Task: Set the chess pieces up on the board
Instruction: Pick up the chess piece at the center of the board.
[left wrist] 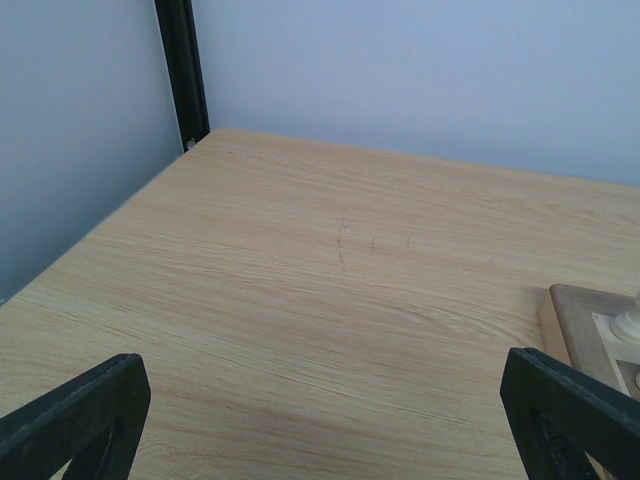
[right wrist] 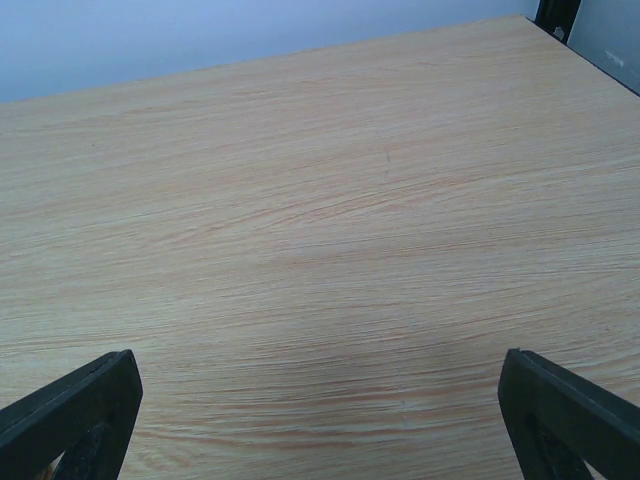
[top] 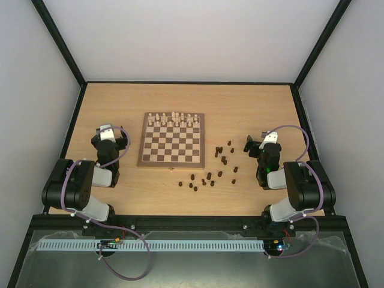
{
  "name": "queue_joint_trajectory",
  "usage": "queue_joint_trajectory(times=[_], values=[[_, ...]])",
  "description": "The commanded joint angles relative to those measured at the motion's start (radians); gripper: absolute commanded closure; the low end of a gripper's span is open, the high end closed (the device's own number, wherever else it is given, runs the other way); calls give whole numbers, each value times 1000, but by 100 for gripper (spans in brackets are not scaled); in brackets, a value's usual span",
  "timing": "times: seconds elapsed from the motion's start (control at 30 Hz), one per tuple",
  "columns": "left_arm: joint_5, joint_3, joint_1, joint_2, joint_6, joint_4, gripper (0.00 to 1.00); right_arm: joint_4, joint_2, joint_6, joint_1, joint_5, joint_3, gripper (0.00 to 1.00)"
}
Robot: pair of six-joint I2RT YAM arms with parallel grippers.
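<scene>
The board [top: 172, 143] lies in the middle of the table, its corner [left wrist: 585, 322] at the right edge of the left wrist view. Several dark brown chess pieces [top: 209, 176] lie scattered on the tabletop off the board's near right corner, up to a cluster [top: 223, 152] beside its right edge. My left gripper [top: 109, 138] stands open left of the board, nothing between its fingers [left wrist: 85, 415]. My right gripper [top: 257, 144] stands open right of the scattered pieces, over bare wood, its fingers [right wrist: 560, 415] wide apart.
Cream-white chessmen [top: 174, 119] stand in two rows on the board's far side; one [left wrist: 630, 322] shows in the left wrist view. Black frame posts [left wrist: 182, 70] and grey walls close in the light wood tabletop [top: 180, 96].
</scene>
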Motion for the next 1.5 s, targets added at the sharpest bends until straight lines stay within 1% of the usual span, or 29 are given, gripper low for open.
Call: queue_joint_trajectory(times=[0.0,0.53,0.63,0.7,0.77,0.83,0.87,0.93,1.0,1.1,1.17,1.27,1.3,1.37,1.43,1.47], values=[[12,-8,7,3,1,55,1,39,4,-9,-5,0,18,1],[4,-8,6,-2,-1,56,1,44,2,-8,-6,0,14,1],[-25,43,2,-64,-8,-88,1,47,-3,-12,-5,-3,13,1],[-35,96,2,-120,-18,-233,1,-39,-33,-40,-5,-63,47,1],[-34,131,2,-182,-31,-343,1,-200,-89,-62,-3,-117,113,1],[-34,165,2,-251,-87,-456,1,-332,-147,-72,2,-162,181,2],[-13,184,1,-279,-127,-499,1,-388,-177,-45,2,-176,209,2],[47,221,-11,-321,-174,-551,1,-559,-254,43,2,-202,314,1],[54,307,-46,-341,-187,-666,1,-726,-303,109,3,-283,422,1],[21,527,-112,-340,-185,-925,1,-927,-363,196,5,-404,558,2],[-2,673,-161,-330,-200,-1061,1,-987,-413,261,8,-451,598,1],[38,808,-208,-331,-230,-1176,1,-1057,-471,270,9,-538,651,2],[52,836,-219,-340,-252,-1203,1,-1091,-480,287,9,-547,672,1],[61,854,-247,-366,-305,-1224,1,-1220,-475,335,8,-496,743,1],[142,851,-252,-394,-355,-1237,1,-1356,-474,385,7,-400,791,1],[178,844,-252,-407,-372,-1250,1,-1378,-490,421,7,-366,784,1]])
